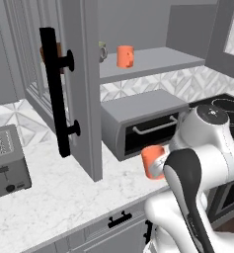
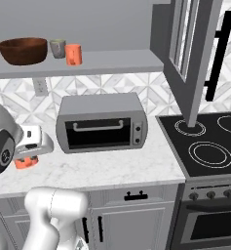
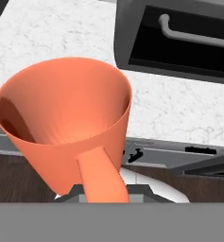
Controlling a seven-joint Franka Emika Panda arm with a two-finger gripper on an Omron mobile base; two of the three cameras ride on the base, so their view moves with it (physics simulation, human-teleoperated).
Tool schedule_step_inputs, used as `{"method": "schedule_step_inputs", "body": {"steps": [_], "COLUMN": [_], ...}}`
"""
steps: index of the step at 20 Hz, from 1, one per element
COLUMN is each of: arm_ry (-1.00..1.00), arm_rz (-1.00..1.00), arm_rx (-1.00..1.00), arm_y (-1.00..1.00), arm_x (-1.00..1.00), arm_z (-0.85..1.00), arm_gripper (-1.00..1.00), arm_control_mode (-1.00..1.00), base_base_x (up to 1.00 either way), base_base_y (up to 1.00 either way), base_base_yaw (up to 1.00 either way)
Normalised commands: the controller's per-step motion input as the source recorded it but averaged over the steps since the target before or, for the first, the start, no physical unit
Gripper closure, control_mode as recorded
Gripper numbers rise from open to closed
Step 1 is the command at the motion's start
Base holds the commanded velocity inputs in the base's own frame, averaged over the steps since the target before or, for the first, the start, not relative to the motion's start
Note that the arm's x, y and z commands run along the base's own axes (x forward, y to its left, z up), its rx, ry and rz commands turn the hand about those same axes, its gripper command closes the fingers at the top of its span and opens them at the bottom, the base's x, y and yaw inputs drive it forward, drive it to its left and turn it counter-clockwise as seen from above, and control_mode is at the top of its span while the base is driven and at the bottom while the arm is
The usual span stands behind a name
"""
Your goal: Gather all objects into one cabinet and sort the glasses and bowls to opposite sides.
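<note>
I am holding one bright orange mug [image 3: 68, 123] in my pincer [image 3: 101, 191], its handle running down toward the fingertips and the pincer pinching it there (the fingertips themselves are hidden under the handle). The mug is looking smooth and flared from this close, its open mouth facing the hand camera and its inside shaded darker on one side. In the left base view it [image 1: 152, 161] is hanging just above the white marbled table [image 1: 64, 192], in front of the grey toaster oven [image 1: 143, 121]; in the right base view it [image 2: 26, 163] is peeking out beneath my wrist.

Counting the mugs, I am seeing three: the one I am carrying, a second orange mug [image 2: 73, 54] standing upright on the cabinet shelf [image 2: 112, 62], and one pale grey-beige mug [image 2: 58, 48] just beside it. One wide dark brown wooden bowl [image 2: 23, 50] is sitting on the same shelf, on the far side of the pale mug from the orange one, close to it (I cannot tell whether they touch). The cabinet door [image 1: 81, 84] is standing open, its long black bar handle [image 1: 54, 91] facing the left base camera. One silver toaster [image 1: 7, 163] is resting on the table well apart from the oven.
</note>
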Motion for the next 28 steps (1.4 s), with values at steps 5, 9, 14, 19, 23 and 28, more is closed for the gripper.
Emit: {"method": "schedule_step_inputs", "body": {"steps": [5,9,14,19,23,28], "arm_ry": [-0.29,-0.33,-0.07,-0.10,-0.01,-0.02], "arm_rz": [-0.12,-0.12,0.00,0.00,0.00,-0.01], "arm_rx": [0.00,0.00,0.00,0.16,0.08,0.00], "arm_y": [-0.04,0.00,-0.06,-0.39,-0.13,0.00], "arm_x": [-0.01,-0.02,0.09,0.71,0.33,0.00], "arm_z": [0.58,0.47,0.12,0.82,0.22,0.01], "arm_gripper": [1.00,1.00,1.00,1.00,1.00,1.00], "arm_control_mode": [-1.00,-1.00,-1.00,-1.00,-1.00,-1.00], "base_base_x": [0.00,0.00,0.00,0.00,0.00,0.00], "base_base_y": [0.00,0.00,0.00,0.00,0.00,0.00], "base_base_yaw": [0.00,0.00,0.00,0.00,0.00,0.00]}}
